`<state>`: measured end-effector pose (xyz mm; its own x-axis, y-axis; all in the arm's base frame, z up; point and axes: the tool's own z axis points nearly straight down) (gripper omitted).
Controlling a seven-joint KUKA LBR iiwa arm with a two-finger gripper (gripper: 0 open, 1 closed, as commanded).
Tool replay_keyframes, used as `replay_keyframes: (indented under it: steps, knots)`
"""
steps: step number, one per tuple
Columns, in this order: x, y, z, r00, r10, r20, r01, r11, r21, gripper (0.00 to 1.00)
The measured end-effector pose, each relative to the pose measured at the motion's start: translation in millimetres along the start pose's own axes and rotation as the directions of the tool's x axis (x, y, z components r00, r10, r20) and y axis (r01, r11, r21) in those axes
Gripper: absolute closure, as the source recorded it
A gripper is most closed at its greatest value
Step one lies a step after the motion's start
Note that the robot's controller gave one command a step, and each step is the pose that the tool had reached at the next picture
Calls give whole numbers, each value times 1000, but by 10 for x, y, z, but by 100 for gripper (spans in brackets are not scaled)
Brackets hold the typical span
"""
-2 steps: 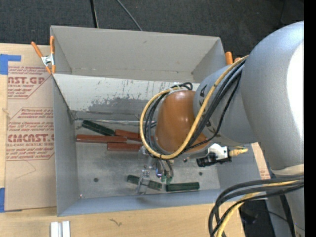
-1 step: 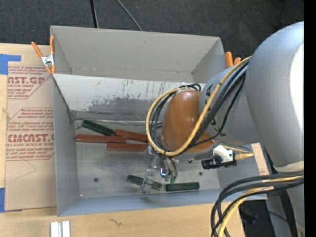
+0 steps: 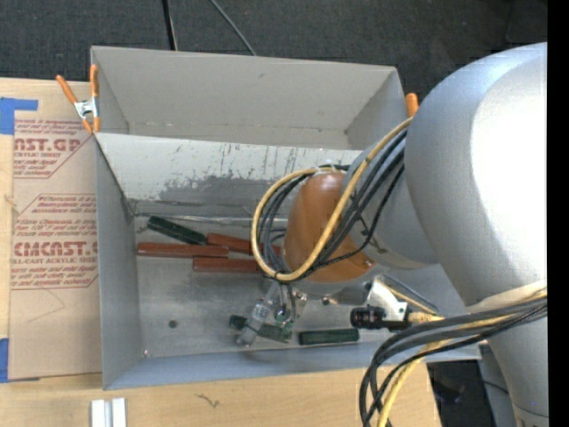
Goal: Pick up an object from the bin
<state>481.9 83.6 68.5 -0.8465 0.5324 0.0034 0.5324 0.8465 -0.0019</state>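
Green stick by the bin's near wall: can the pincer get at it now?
Probably yes. The green stick lies flat and uncovered, right beside the pincer; only the bin wall close by it may cramp the approach.

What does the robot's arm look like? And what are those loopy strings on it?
The arm is big, round and smooth, coloured pale grey-white. Near its end sits a shiny orange-brown cover shaped a bit like an egg. The strings are black and yellow cables that loop around the cover and run back along the arm. The tool at the tip is small and made of greyish metal.
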Motion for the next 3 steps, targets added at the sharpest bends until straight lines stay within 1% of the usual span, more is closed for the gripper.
replay_keyframes:
  steps: [1, 2, 3]
  knots:
    - [6, -2, 7, 1000, 1, 1, -1, 1000, -1, 0]
    - [7, 2, -3, 1000, 0, 0, 0, 1000, -2, 100]
    - [-3, 17, -824, 1000, -1, 8, 1, 1000, -6, 100]
